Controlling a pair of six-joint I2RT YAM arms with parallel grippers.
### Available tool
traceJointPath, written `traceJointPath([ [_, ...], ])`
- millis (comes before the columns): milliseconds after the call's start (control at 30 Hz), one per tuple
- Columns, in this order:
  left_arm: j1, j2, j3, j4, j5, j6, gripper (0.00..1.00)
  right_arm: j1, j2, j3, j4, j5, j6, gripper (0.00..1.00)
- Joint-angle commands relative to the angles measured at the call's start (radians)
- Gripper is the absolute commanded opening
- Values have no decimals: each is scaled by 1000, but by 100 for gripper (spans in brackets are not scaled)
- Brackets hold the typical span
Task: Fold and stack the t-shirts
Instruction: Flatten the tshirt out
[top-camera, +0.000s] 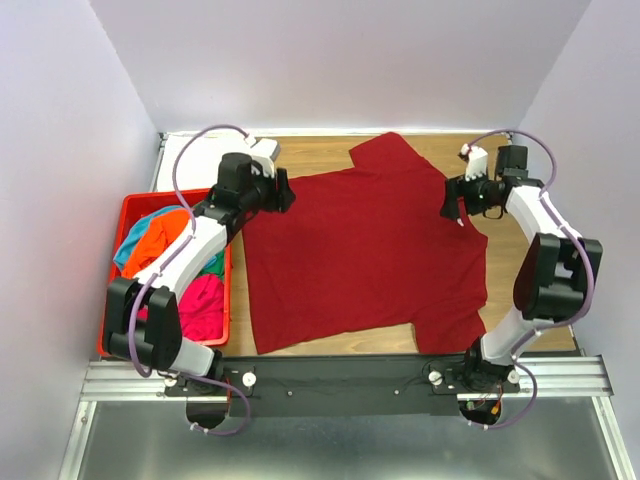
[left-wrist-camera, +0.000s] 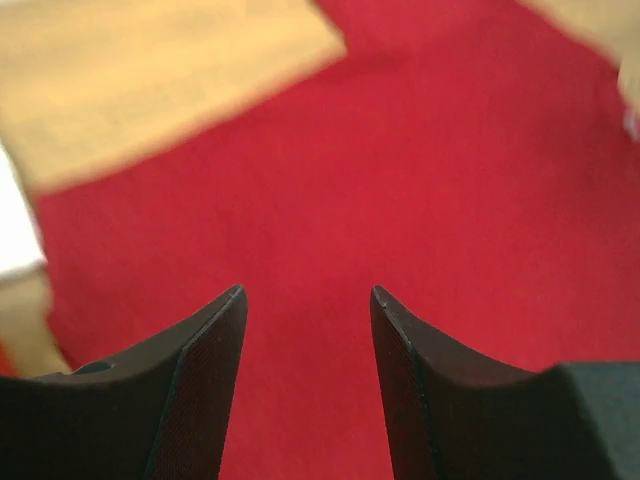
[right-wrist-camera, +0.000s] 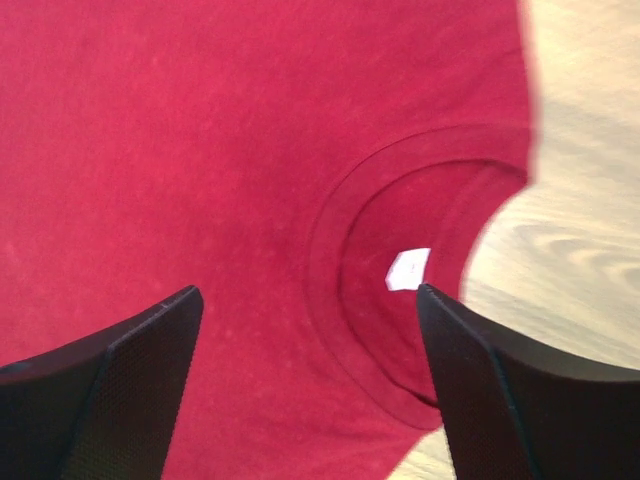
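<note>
Plainly, both pincers are released. The left pincer (left-wrist-camera: 305, 292) hangs empty, jaws apart, over the dark red t-shirt (top-camera: 360, 250) near its far-left corner. The right pincer (right-wrist-camera: 310, 290) gapes wider, also empty, above the collar (right-wrist-camera: 335, 250) and its white label (right-wrist-camera: 408, 268). The shirt lies spread flat mid-table, collar to the right. No fold shows, so the task looks barely begun: this shirt wants folding, and the orange shirt (top-camera: 160, 235), magenta shirt (top-camera: 200, 305) and teal shirt (top-camera: 130, 245) wait bunched in the red bin (top-camera: 140, 200) at left. Bare table (top-camera: 320, 152) shows along the far and right edges. Something white (top-camera: 265, 150) sits at the far left.
</note>
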Motion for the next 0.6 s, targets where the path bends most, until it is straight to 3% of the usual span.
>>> traceJointPath([
  [0, -28, -73, -72, -35, 42, 2, 60, -3, 104, 55, -156, -92, -108, 84],
  [267, -27, -359, -176, 34, -190, 82, 61, -4, 172, 21, -198, 51, -161, 70],
  [400, -27, -481, -260, 85, -308, 96, 79, -4, 195, 21, -199, 78, -153, 62],
  [567, -27, -540, -326, 85, -333, 108, 81, -3, 218, -7, -199, 115, -156, 47],
])
